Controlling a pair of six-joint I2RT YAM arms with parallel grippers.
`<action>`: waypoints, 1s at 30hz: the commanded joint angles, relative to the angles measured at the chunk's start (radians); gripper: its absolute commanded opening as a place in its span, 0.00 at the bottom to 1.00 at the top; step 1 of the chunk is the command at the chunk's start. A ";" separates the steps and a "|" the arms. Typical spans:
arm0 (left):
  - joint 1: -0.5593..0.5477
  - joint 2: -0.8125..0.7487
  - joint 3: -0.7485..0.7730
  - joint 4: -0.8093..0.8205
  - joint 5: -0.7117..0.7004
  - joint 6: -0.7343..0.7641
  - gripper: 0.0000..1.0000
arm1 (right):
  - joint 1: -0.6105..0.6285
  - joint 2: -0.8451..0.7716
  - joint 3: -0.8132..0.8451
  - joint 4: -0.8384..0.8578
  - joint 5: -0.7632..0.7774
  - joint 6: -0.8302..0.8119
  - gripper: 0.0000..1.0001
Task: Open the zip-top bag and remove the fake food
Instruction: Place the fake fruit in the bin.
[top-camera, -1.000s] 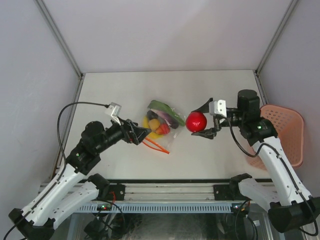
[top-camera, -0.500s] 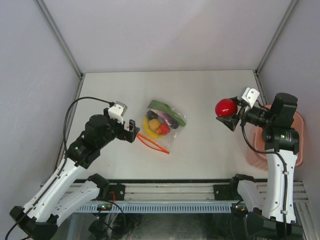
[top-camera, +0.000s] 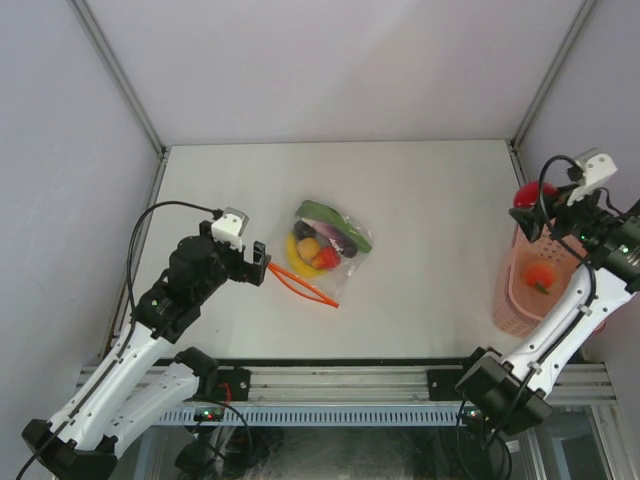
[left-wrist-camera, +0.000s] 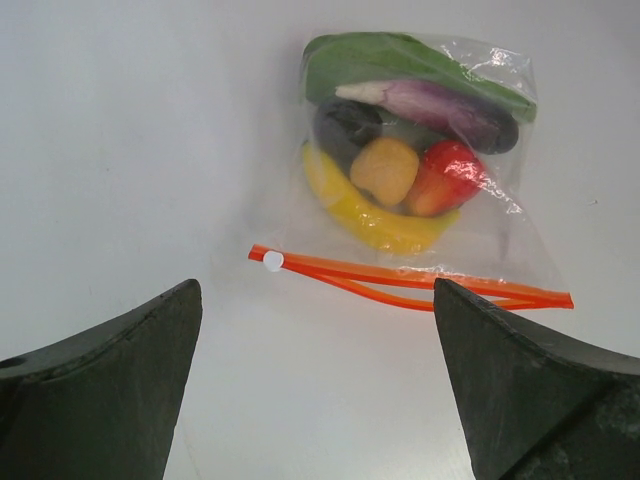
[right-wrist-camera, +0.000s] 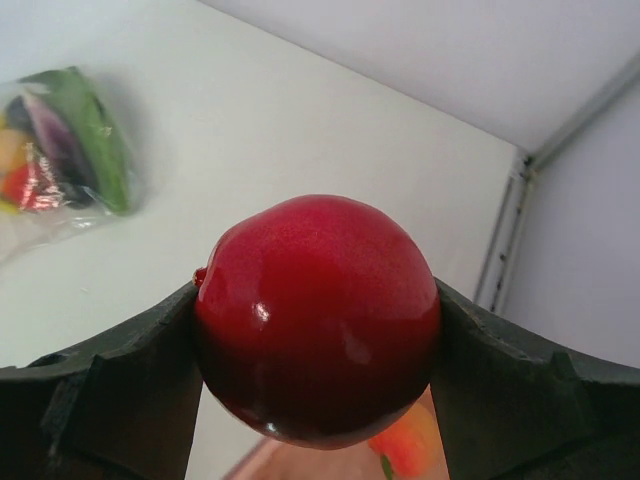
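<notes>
So the red round fruit (right-wrist-camera: 318, 318) is clamped between the right fingers (right-wrist-camera: 110, 400), which are spread about as wide as the fruit itself. It's held up over the pink basket (top-camera: 510, 300) at the right edge of the tabletop (top-camera: 430, 190). The basket lies below, with an orange piece (top-camera: 540, 277) already sitting in it, so only a release looks to be needed there. Nothing is seen in the way.

The zip-top bag (top-camera: 325, 245) is laid flat mid-tabletop, well apart from the right arm and much nearer the left one. The left fingers (left-wrist-camera: 90, 400) are spread fully wide with nothing gripped. They're pointed at the orange zip strip (left-wrist-camera: 400, 285), which runs crosswise in front of them, between them and the rest of the fake food (left-wrist-camera: 400, 170). The strip looks parted into two lines, though how far the mouth is actually opened can't be told for sure. The long green piece (left-wrist-camera: 370, 60) is at the far end, roughly parallel to the strip.
</notes>
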 joint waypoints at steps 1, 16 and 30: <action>0.009 -0.008 -0.010 0.046 -0.009 0.022 1.00 | -0.103 0.085 0.149 -0.180 -0.027 -0.148 0.13; 0.009 -0.016 -0.013 0.041 -0.003 0.020 1.00 | -0.117 0.228 0.200 -0.166 0.326 -0.178 0.13; 0.009 -0.033 -0.018 0.038 -0.012 0.020 1.00 | 0.074 0.327 0.049 -0.051 0.734 -0.130 0.15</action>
